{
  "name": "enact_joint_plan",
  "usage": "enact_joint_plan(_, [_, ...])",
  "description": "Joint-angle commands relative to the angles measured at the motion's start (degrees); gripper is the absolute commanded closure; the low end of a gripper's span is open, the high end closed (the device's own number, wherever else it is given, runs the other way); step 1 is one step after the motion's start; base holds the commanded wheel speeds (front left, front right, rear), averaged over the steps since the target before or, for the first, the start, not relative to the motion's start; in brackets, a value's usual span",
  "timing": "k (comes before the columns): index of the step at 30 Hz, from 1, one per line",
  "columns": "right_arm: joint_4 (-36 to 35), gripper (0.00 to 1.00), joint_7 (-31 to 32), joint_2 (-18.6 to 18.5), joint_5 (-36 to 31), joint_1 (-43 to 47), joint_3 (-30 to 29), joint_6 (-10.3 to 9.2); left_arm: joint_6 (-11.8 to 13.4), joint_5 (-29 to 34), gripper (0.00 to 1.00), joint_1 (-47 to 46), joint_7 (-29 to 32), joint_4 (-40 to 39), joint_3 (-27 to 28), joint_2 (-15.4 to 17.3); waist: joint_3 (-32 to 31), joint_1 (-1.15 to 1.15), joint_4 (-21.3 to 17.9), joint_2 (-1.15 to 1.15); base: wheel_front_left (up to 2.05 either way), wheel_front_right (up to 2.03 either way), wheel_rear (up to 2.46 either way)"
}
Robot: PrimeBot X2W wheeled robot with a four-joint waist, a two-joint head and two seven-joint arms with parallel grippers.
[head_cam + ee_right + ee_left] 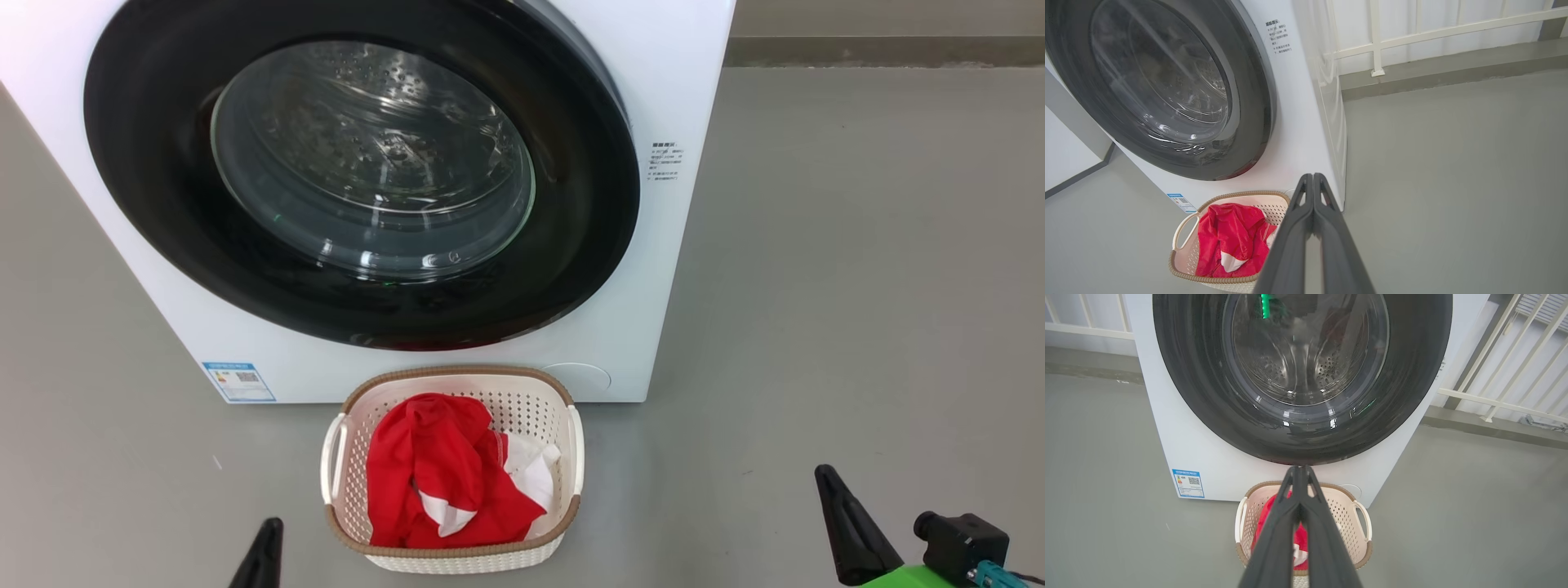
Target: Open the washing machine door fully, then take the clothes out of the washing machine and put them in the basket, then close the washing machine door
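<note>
Shut flush on the washing machine (686, 73), the washing machine door (367, 163), with the basket (457, 376) just before its front and the clothes (433, 474) heaped inside. Pressed together on nothing, the left fingers (1274, 547) and right fingers (1290, 253), either side of the basket. Open grey floor (857, 286) to the right, up to a white railing (1412, 36).
</note>
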Motion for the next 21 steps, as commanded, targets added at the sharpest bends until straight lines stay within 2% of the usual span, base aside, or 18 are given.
enact_joint_plan(1, [-0.9, 1.00, 0.3, -0.3, 1.1, -0.2, -0.2, 0.00, 0.0, -1.2, 1.00, -0.3, 0.3, -0.7, 0.4, 0.3, 0.0, 0.01, 0.0, 0.00, 0.00, 0.00, 0.00])
enact_joint_plan(6, [-1.2, 1.00, 1.1, -0.2, 3.9, -0.5, -0.5, 0.00, 0.0, -4.1, 1.00, -0.7, 1.1, -0.7, 0.7, 0.2, -0.2, 0.13, -0.1, 0.00, 0.00, 0.00, 0.00])
enact_joint_plan(10, [-1.3, 1.00, 1.8, -0.2, 6.0, -0.8, -0.7, -0.01, 0.0, -6.4, 1.00, -1.0, 1.8, -0.6, 0.9, 0.0, -0.1, 0.01, -0.2, 0.00, 0.00, 0.00, 0.00])
enact_joint_plan(21, [-1.6, 1.00, 3.6, 0.0, 11.9, -1.8, -1.4, -0.01, -0.1, -12.7, 1.00, -2.1, 3.6, -0.3, 1.6, -0.4, 0.0, 0.00, -0.4, 0.00, 0.00, 0.00, 0.00])
